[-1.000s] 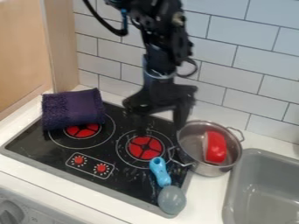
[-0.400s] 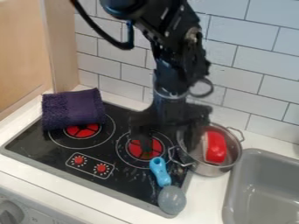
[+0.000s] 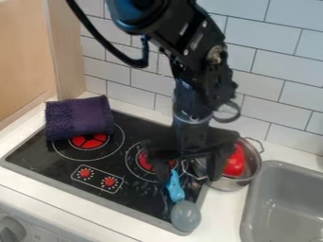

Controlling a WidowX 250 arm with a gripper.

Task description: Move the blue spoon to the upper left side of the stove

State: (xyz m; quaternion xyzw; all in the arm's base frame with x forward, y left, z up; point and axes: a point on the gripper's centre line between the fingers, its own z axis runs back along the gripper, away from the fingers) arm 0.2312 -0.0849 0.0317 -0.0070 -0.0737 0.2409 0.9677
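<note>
- Down toward the near right the gripper (image 3: 189,178) is being brought since the earlier frames, while no shift is being shown by the spoon.
- Its fingers (image 3: 216,165) are being held spread: one is being kept just beside the far end of the blue handle (image 3: 176,191), the other between spoon and pot; no grip on anything is being shown.
- The blue spoon (image 3: 172,181) is being borne by the stove (image 3: 38,153) at its near right part, its grey bowl (image 3: 185,216) being turned toward the near right corner.
- Only the approach is being made, by this judgement; the grasp, the lift, the carry and the setting down are being left to do.
- Little room is being given on the right, where the pot (image 3: 228,185), with a red piece (image 3: 235,162) inside, is being crowded by the far-reaching finger; a knock is being risked there.
- More room is being offered leftward, over the black surface past the left burner (image 3: 88,141).
- At the far left, much of the goal is being covered by the towel (image 3: 79,117), so a spot beside it is probably being called for.
- Farther out, the work is being bounded by the tiled wall (image 3: 271,94) at the far side and the sink (image 3: 284,166) on the right.
</note>
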